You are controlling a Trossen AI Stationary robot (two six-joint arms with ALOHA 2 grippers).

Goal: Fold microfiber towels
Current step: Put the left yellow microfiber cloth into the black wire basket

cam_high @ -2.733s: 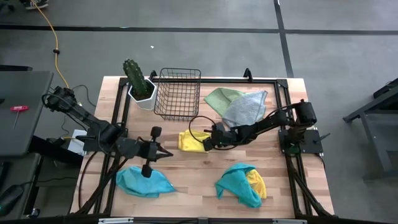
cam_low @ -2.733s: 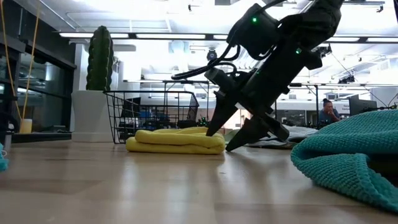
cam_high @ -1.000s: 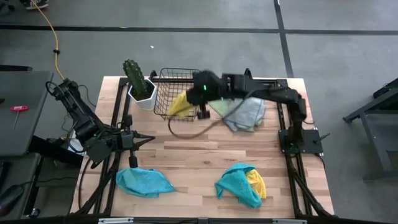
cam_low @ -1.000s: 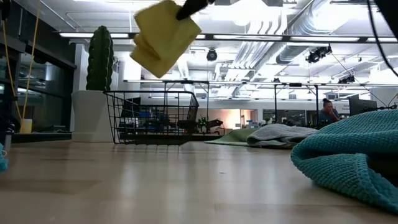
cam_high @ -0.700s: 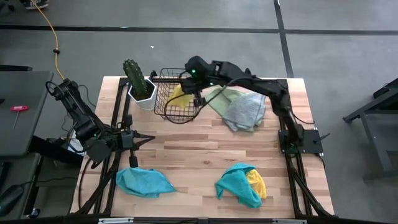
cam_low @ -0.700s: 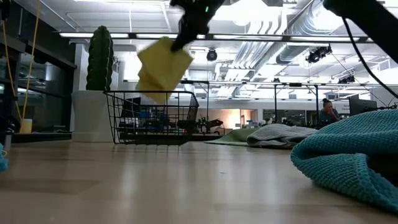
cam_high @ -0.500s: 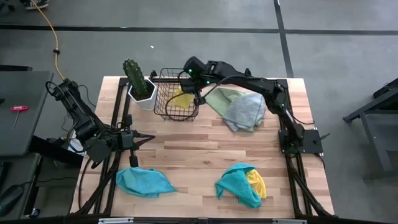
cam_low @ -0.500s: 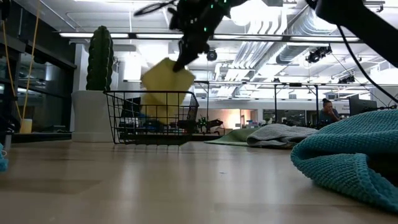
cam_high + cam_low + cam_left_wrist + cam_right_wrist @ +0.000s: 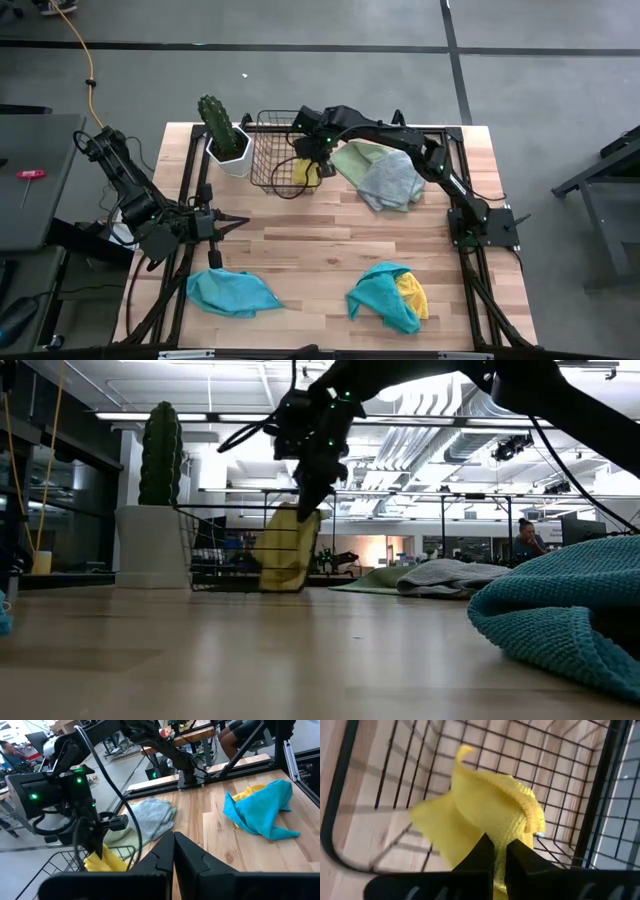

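Observation:
A folded yellow microfiber towel [image 9: 303, 172] hangs inside the black wire basket [image 9: 272, 150] at the table's far side. My right gripper [image 9: 311, 158] is shut on it from above. The low view shows this towel [image 9: 285, 552] hanging behind the basket's wires. A green towel [image 9: 358, 157] and a grey towel [image 9: 392, 180] lie crumpled right of the basket. A teal towel [image 9: 232, 292] lies near left. Another teal towel [image 9: 380, 296] lies near right over a yellow one [image 9: 413, 297]. My left gripper [image 9: 238, 224] waits shut at the table's left. My right gripper pinches the yellow towel's upper folded edge [image 9: 506, 834] between its two fingers, several layers thick. The fingers come from above, pointing steeply down. The towel hangs below them inside the basket, and its lower end [image 9: 280, 584] reaches down by the basket's floor.
A cactus in a white pot [image 9: 222, 132] stands just left of the basket. Black frame rails run along the table's left and right edges. Bare wood lies in the middle of the table [image 9: 320, 245].
My right gripper has gone down into the basket with the yellow towel and tipped to point more steeply down, staying shut. The towel was up above the basket's rim and now hangs inside it.

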